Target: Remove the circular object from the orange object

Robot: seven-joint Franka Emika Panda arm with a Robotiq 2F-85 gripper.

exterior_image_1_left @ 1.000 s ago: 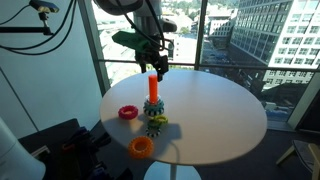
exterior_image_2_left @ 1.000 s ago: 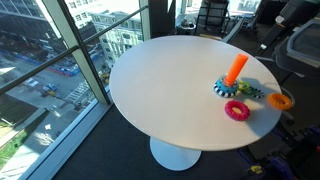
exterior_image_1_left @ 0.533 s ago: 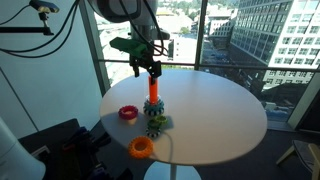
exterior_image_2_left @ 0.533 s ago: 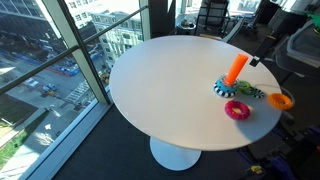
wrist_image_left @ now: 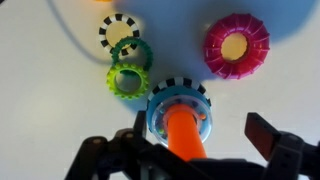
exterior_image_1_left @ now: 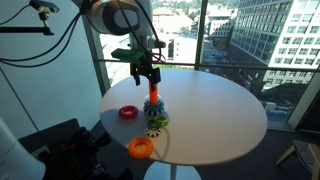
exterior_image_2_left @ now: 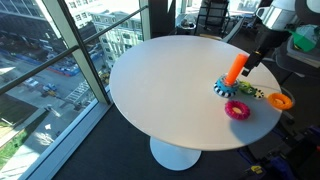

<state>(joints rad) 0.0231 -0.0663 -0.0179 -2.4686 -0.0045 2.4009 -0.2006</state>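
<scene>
The orange peg (wrist_image_left: 183,132) stands upright on its round blue base (wrist_image_left: 160,112), which has a black-and-white striped rim. It shows in both exterior views (exterior_image_1_left: 153,96) (exterior_image_2_left: 236,68). A teal-green ring with a bumpy rim (wrist_image_left: 131,51) lies flat on the table beside the base, touching a lime ring (wrist_image_left: 126,81) and a black-and-white ring (wrist_image_left: 119,29). My gripper (wrist_image_left: 205,140) is open beside the peg's top and holds nothing (exterior_image_1_left: 147,78) (exterior_image_2_left: 255,60).
A pink-red ring (wrist_image_left: 238,45) (exterior_image_1_left: 128,112) (exterior_image_2_left: 237,110) and a flat orange ring (exterior_image_1_left: 140,148) (exterior_image_2_left: 280,101) lie on the round white table (exterior_image_1_left: 220,110), near its edge. Tall windows stand behind the table.
My gripper has come down and sideways, and now sits beside the peg's top. The rings and the peg have not moved.
</scene>
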